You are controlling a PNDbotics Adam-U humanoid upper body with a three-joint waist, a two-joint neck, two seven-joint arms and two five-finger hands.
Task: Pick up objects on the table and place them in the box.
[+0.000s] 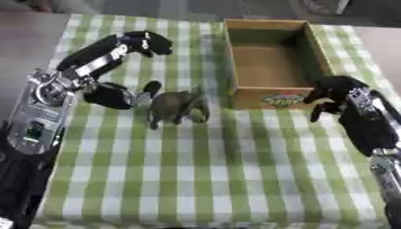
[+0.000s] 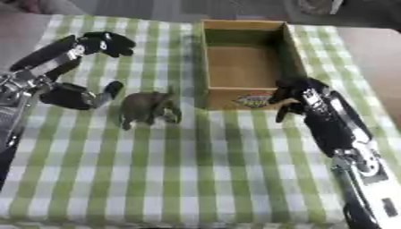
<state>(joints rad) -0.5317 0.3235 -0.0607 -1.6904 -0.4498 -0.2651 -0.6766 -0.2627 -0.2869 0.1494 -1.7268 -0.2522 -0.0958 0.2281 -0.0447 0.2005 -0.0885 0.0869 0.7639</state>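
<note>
No readable text anywhere. Only candidate: a small printed label (image 1: 283, 99) on the near outer wall of the wooden box (image 1: 235, 53), a colourful oval logo with red, yellow and green patches. Lettering on it is too blurred to make out.

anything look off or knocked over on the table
Nothing stands out. The grey-brown elephant figure stands upright on the green checked cloth, and the open wooden box sits square and undamaged beside it.
</note>
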